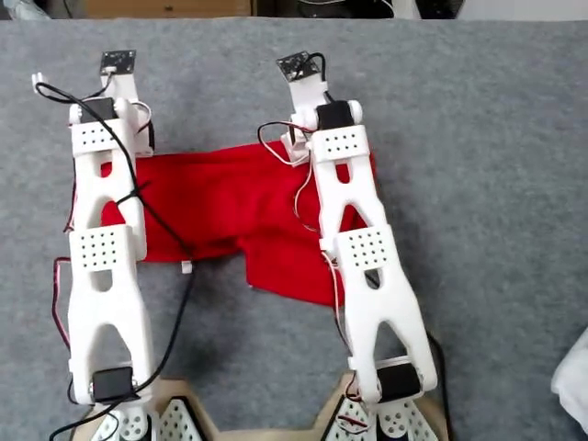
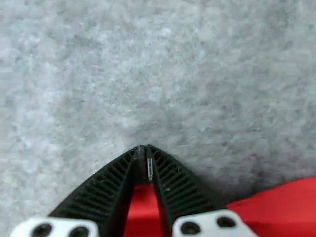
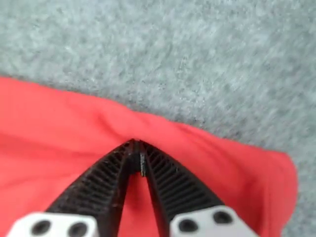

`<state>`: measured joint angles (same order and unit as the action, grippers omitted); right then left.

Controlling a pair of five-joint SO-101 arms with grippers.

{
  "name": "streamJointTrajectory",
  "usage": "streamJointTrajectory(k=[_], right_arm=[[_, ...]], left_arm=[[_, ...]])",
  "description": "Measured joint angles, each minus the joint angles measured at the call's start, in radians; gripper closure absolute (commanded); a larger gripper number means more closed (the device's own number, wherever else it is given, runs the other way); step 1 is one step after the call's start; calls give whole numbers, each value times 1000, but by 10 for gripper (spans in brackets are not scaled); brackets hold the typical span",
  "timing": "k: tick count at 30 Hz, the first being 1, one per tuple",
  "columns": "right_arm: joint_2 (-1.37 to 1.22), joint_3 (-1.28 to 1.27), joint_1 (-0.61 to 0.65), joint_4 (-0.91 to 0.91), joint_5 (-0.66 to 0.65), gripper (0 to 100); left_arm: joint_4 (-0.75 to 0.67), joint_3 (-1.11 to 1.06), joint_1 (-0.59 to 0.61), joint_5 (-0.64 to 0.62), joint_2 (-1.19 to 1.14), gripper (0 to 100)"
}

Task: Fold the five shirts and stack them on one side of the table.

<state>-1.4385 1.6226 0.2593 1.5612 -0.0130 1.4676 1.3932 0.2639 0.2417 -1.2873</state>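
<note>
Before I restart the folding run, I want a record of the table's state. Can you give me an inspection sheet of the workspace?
Surface: grey felt-like cover, lying flat.
Job's things: one red shirt folded in half lengthwise in the middle, rumpled.
Clutter: white cloth-like thing at the cover's edge; cannot tell what it is.
Grippers: left gripper shut, tips at the shirt's edge; right gripper shut, apparently pinching a crease of the shirt.
Cables: black cable trails over the shirt; red and white wires loop over it too.
Surroundings: wooden base at the near edge.
</note>
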Motion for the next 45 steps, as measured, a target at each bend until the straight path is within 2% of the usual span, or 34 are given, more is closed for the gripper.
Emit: streamJointTrajectory(k=[7, 12, 18, 20, 25, 31, 34, 41, 45], right_arm=[[-8, 0, 0, -9, 0, 993], [-8, 0, 0, -9, 0, 993], [-8, 0, 0, -9, 0, 993], [-8, 0, 0, -9, 0, 993], [-8, 0, 0, -9, 0, 993], [-8, 0, 0, -9, 0, 993], [-8, 0, 0, -9, 0, 993], [-8, 0, 0, -9, 0, 993], [-8, 0, 0, -9, 0, 993]], left_arm=[[72, 68, 97, 2, -2, 980], [72, 94, 172, 2, -2, 980], [83, 94, 192, 2, -3, 977], [94, 115, 178, -28, 2, 976], [193, 206, 84, -199, 98, 977], [269, 227, -5, -222, 196, 979], [279, 169, -11, -222, 204, 979], [281, -180, -11, -221, 203, 979], [276, -272, 6, -166, 206, 979]])
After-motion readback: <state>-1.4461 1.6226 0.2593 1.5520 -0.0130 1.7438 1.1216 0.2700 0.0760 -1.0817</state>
